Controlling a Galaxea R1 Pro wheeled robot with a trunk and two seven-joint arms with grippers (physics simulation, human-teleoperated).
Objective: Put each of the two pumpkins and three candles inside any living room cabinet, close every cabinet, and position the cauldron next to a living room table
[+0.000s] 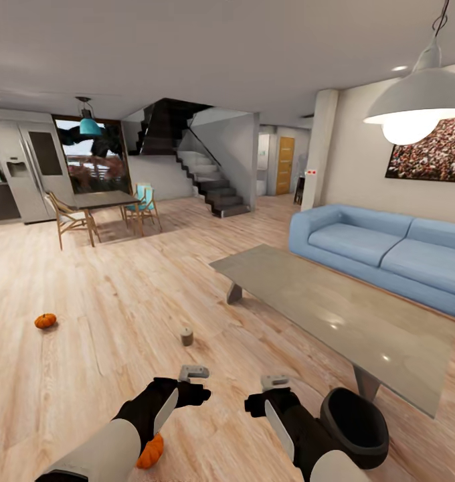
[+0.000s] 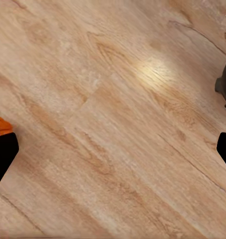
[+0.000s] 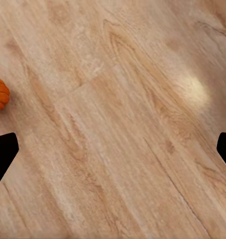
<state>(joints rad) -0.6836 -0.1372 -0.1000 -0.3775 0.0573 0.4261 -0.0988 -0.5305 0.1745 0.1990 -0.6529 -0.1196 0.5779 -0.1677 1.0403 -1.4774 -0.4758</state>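
Pumpkins are lying loose on the floor (image 1: 120, 294): one (image 1: 45, 320) at left, another (image 1: 150, 452) at bottom under the left gripper (image 1: 194, 372). A candle (image 1: 187, 336) is standing mid-frame; the cauldron (image 1: 354, 423) is already sitting beside the table (image 1: 334, 308). Both grippers, right (image 1: 276, 382) too, are hanging wide apart, empty.

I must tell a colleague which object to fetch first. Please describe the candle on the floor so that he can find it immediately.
Start at the low table with the pale glassy top, in front of the blue sofa. On the wood floor off the table's near left side stands the candle, alone. It is a short tan cylinder, unlike the round orange pumpkin farther left.
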